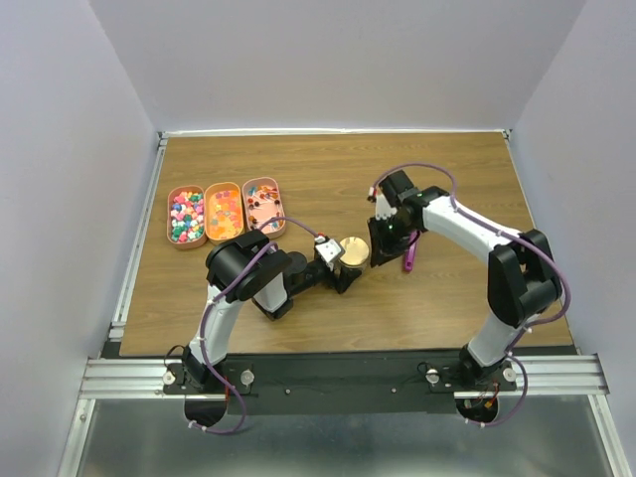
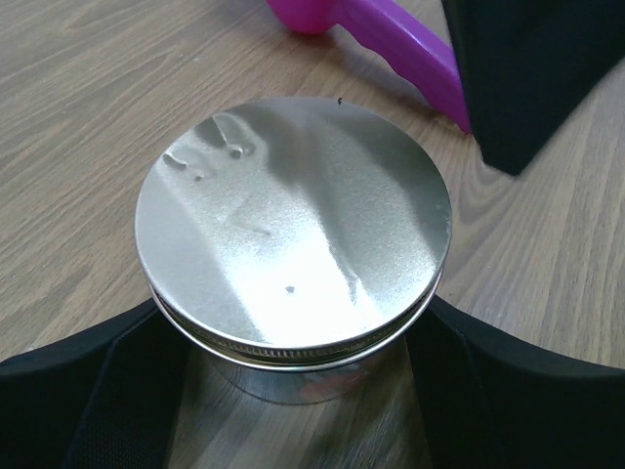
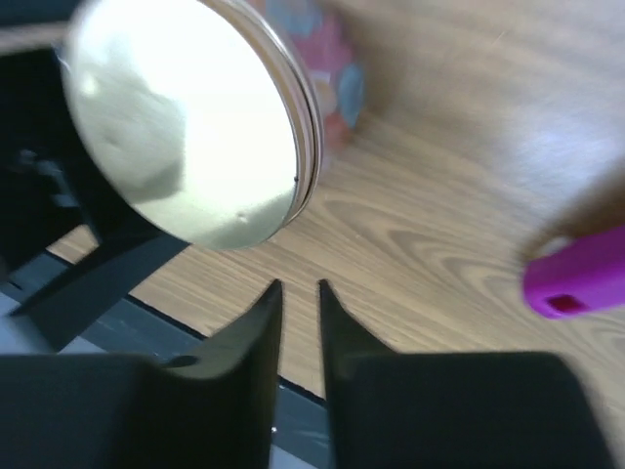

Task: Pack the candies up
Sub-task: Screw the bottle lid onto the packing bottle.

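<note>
The candies (image 1: 187,217) mostly lie in three trays (image 1: 169,221) at the far left of the table (image 1: 447,179). A few blurred pink and blue ones show inside the jar (image 2: 293,379) at centre. The left end effector (image 1: 336,264) grasps that jar just below its metal lid (image 2: 293,225), which is already on. The right end effector (image 3: 299,293) hovers beside it, jaws a narrow slit apart and holding nothing. The scoop (image 1: 407,256) lies on the table at right. Filling looks done. Whether the lid is tight, I cannot tell.
</note>
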